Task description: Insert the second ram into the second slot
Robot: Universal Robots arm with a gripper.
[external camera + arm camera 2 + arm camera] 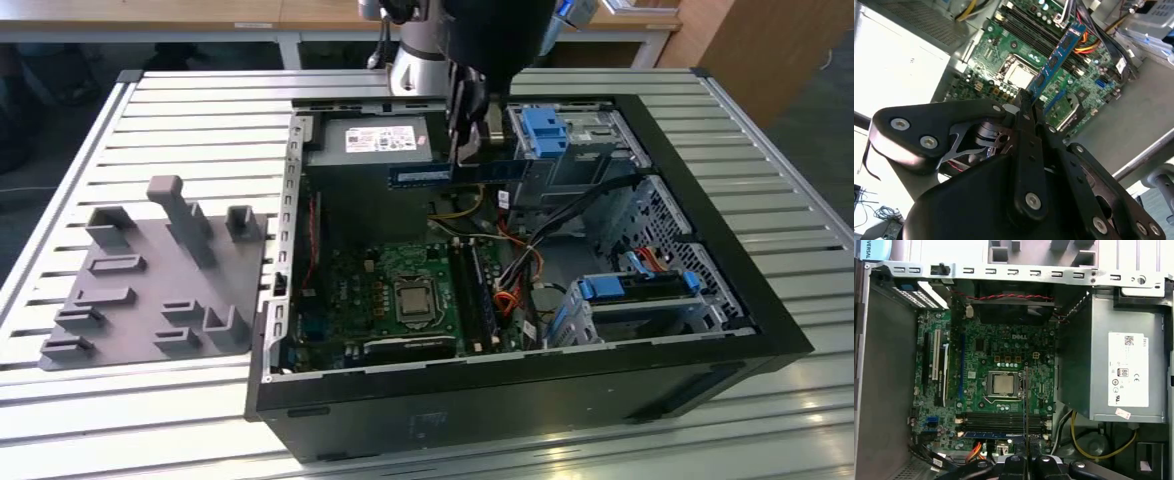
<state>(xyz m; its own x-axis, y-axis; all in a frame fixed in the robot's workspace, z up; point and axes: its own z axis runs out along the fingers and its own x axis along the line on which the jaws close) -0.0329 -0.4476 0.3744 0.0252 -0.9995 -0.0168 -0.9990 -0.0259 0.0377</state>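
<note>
Fingers (1025,127) clamped on second ram (1056,57), held in air over motherboard (400,290) inside open PC case (747,330).

Even daylight lit the exterior view: the table (200,110) slats shone pale, with glare streaks near the front. Inside the case (534,410), the board (400,290) sat in shade. In the second wrist view, the power supply (899,65) burned out to white, the gripper (1025,100) was dark with faint highlights, and the ram (1059,55) showed bright blue. The first wrist view was flatly lit, the label (1126,370) glaring white.
</note>
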